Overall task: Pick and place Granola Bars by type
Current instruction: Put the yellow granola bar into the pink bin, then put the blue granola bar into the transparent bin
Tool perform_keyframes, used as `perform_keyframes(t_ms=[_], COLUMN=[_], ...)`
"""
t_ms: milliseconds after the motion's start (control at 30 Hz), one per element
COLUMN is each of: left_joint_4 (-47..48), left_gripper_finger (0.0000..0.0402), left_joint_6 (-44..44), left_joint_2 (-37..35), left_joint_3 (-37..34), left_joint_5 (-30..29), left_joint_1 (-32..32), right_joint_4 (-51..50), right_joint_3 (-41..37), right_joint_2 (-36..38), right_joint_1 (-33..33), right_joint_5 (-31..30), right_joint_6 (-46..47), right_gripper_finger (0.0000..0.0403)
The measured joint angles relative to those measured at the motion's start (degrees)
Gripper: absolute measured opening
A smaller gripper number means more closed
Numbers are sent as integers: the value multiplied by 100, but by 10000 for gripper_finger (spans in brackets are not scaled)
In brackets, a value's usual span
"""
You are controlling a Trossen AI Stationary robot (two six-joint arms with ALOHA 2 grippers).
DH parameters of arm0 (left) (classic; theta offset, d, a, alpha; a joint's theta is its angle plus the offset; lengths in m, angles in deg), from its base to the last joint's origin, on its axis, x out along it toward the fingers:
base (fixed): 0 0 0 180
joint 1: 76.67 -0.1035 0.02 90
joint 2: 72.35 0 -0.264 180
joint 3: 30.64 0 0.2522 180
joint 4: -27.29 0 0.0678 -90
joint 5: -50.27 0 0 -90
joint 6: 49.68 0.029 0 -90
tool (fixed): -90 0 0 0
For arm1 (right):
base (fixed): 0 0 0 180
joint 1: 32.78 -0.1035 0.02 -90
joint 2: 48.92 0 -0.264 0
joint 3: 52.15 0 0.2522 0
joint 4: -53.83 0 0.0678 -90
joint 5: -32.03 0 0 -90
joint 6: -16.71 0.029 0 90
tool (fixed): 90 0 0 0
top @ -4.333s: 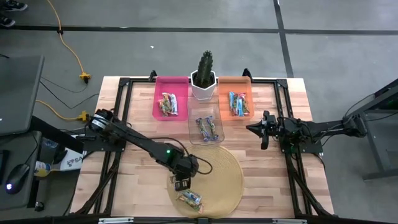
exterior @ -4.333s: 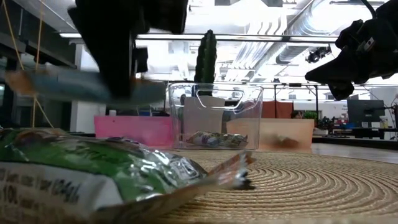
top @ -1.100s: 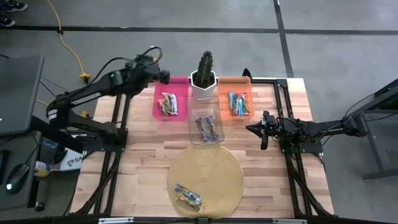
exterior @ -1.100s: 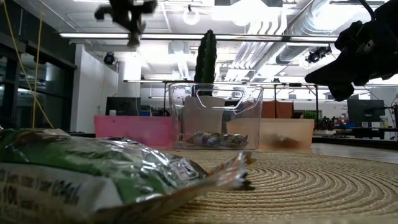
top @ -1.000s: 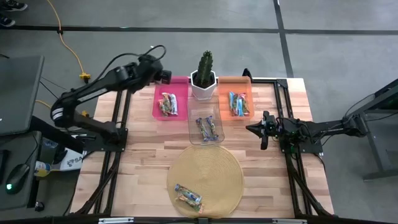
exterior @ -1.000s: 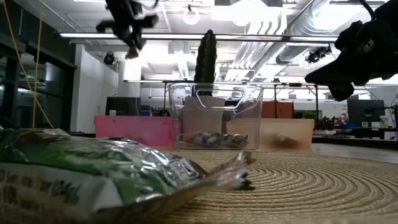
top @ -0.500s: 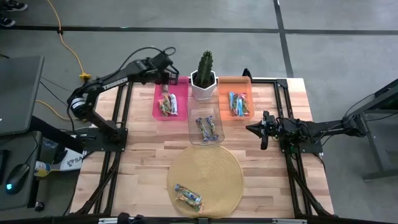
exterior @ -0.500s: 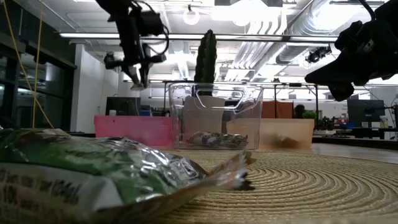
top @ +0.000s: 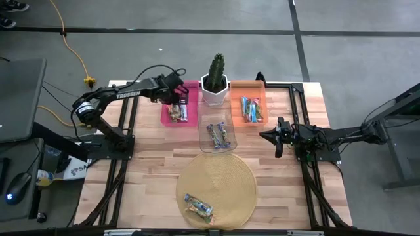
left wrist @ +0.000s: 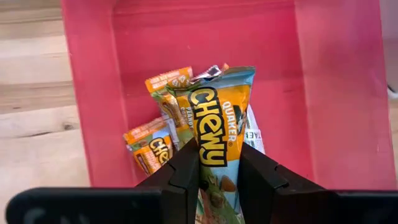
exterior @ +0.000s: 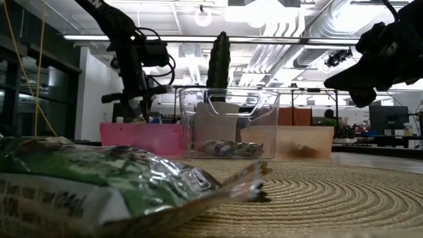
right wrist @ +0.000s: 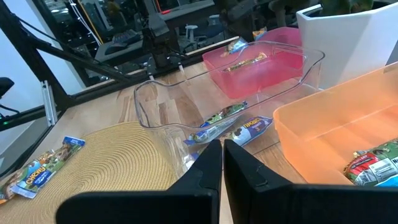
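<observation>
- Between the left gripper's fingers: one blue-yellow granola bar, clamped near its lower end, long axis running straight out ahead of the gripper, free end forward.
- Directly below/ahead of the held bar: pink bin, with brown-yellow bars already lying in it just beyond the tips. Held bar is over the bin, not yet let go.
- Judgement: next move is a straight drop into the bin under the gripper; no sideways travel needed.
- Left gripper in the high view sits over the pink bin's near-cactus side; cactus pot just beside it, a clearance risk.
- Clear bin and orange bin hold other bar types, off to the gripper's far side.
- Two bars left on the woven mat, well apart from the left gripper: leftover bars.
- Right gripper fully closed, empty, parked beside the orange bin, waiting.
</observation>
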Motion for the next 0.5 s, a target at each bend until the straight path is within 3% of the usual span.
perform_keyframes(t_ms=[300,500], left_joint_4=[-135,-153], left_gripper_finger=[86,113], left_joint_6=[330,478], left_joint_2=[163,294], left_joint_3=[-1,1], left_joint_5=[69,239], left_joint_1=[80,153], right_joint_4=[0,0], right_joint_3=[0,1], right_joint_2=[0,0], right_joint_1=[0,-1], right_joint_5=[0,0], right_joint_6=[2,0], right_gripper_finger=[0,0])
